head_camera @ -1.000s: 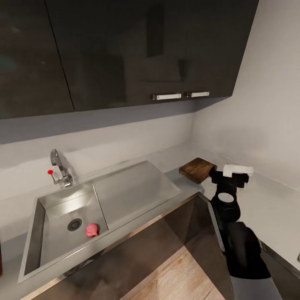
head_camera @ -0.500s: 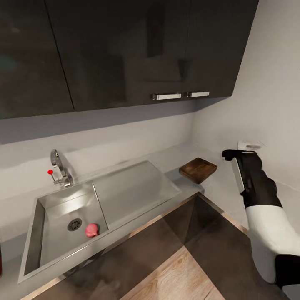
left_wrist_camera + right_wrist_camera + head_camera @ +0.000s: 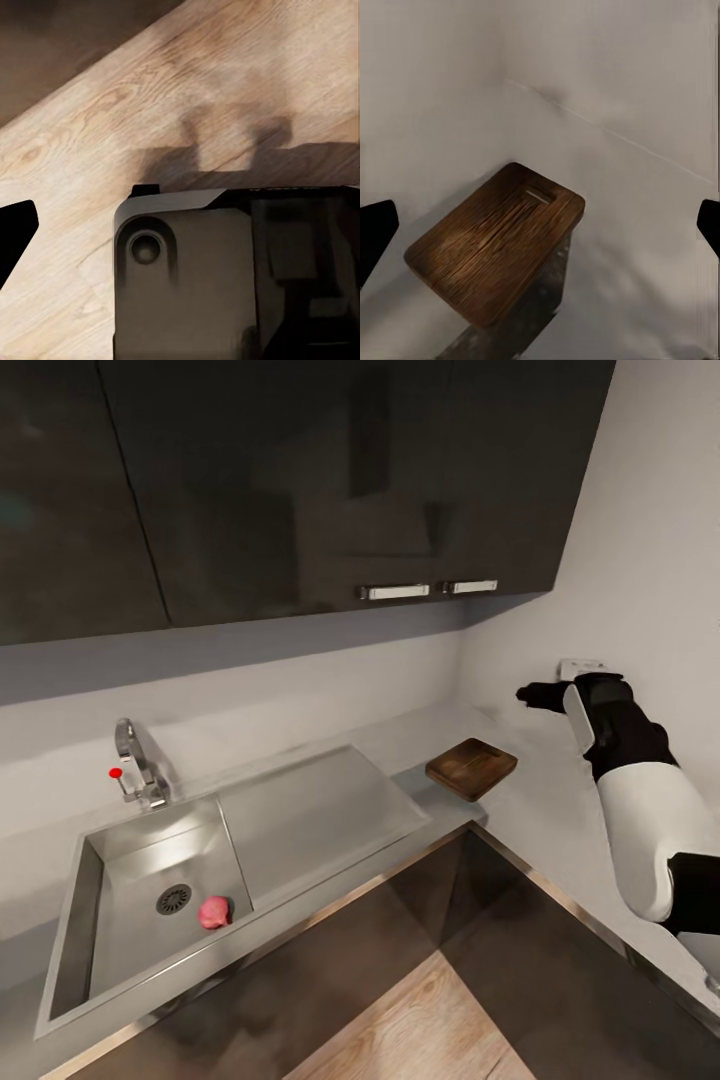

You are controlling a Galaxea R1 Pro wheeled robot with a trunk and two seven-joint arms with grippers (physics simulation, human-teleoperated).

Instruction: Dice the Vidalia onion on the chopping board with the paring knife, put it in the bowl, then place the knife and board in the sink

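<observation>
The pinkish-red Vidalia onion [image 3: 214,912] lies on the floor of the sink [image 3: 95,880], just beside the round drain. On the grey countertop [image 3: 545,810], at the inner corner, rests the dark brown chopping board [image 3: 471,768], its slot hole showing in the right wrist view [image 3: 499,240]. My right gripper [image 3: 530,695] hangs in the air to the right of the board and above it, near the wall. Its fingers are spread wide with nothing between them [image 3: 540,232]. One finger of my left gripper [image 3: 15,232] shows over the wooden floor. The paring knife and the bowl are out of view.
A chrome tap [image 3: 135,765] with a red knob stands behind the basin, and a flat drainboard [image 3: 320,810] lies between basin and board. Dark wall cabinets [image 3: 300,490] hang overhead. My own dark base [image 3: 225,277] is below the left gripper.
My right arm has risen from close beside the board's right edge to high beside the wall, right of the board. The head view has shifted slightly. Onion and board have not moved.
</observation>
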